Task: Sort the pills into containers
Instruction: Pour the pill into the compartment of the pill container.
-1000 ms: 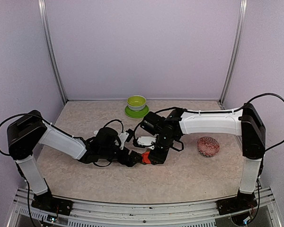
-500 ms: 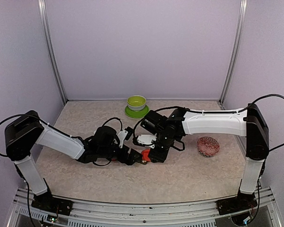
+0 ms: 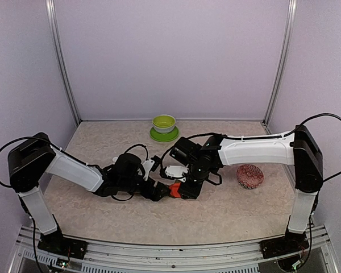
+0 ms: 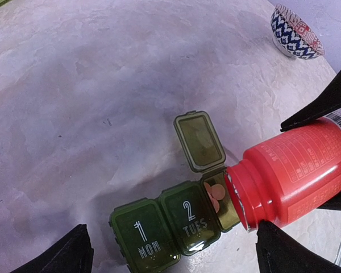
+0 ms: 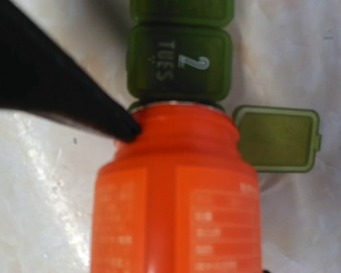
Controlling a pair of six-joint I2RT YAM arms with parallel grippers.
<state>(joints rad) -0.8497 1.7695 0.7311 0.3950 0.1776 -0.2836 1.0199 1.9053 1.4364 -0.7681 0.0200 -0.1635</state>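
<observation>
Pouring seems to be the step in hand. The right tool (image 3: 183,187) is closed part way around the body of a red plastic bottle with a printed label (image 4: 295,165). It holds the bottle tilted almost flat, so that the mouth lies just over one end compartment of the dark green plastic strip of three joined square compartments (image 4: 165,224). I judge the tilt is there to let pills slide out slowly instead of falling in a heap.

The strip lies on the pale marbled bench (image 3: 102,142) near its middle, between the two tools. In the left wrist view the bottle comes in from four o'clock. The hinged green lid (image 4: 199,140) of the filled compartment is folded back toward twelve o'clock, which keeps it clear of the bottle mouth.

The left tool (image 3: 158,191) is spread wide and grips nothing. Its fingers (image 4: 62,256) stand on either side of the strip and apart from it, probably ready to steady it if the bottle pushes on it.

By count there is one bottle and one strip. The strip has three compartments: two are shut, marked "1 MON" and "2 TUES", and one is open. In the open one lie a few small round orange-brown pills (image 4: 216,196), perhaps three or four; the bottle rim hides the rest.

There are two bowls, both well apart from the work. A lime-green bowl on a green saucer (image 3: 164,128) is at twelve o'clock, and a round red-and-white patterned bowl (image 3: 250,176) is at three o'clock.
</observation>
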